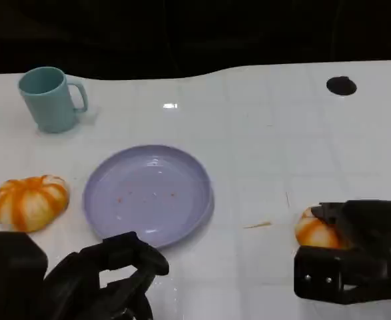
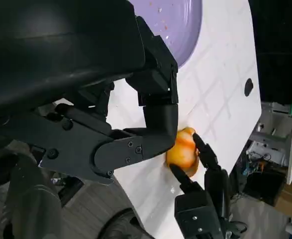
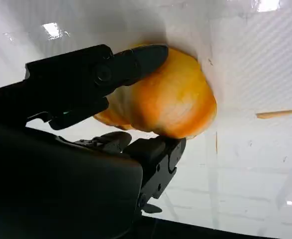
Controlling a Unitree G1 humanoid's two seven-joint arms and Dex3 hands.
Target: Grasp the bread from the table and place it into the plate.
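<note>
1. The right hand (image 1: pixel 345 257) is closing its fingers (image 3: pixel 136 59) around a bread roll (image 1: pixel 313 231) at the table's (image 1: pixel 275 140) near right edge; one finger is lying across the roll's top and another is pressing in from beneath.
2. The left hand (image 1: pixel 98 277) is holding nothing, its fingers curling loosely just below the purple plate (image 1: pixel 148 195).
3. The head view is also showing a second bread roll (image 1: pixel 30 202) lying left of the plate, and a teal mug (image 1: pixel 48 99) behind it.
4. The left wrist view is catching the right hand's fingers on either side of the roll, which is resting on the table, well apart from the plate.
5. No writing is readable.
</note>
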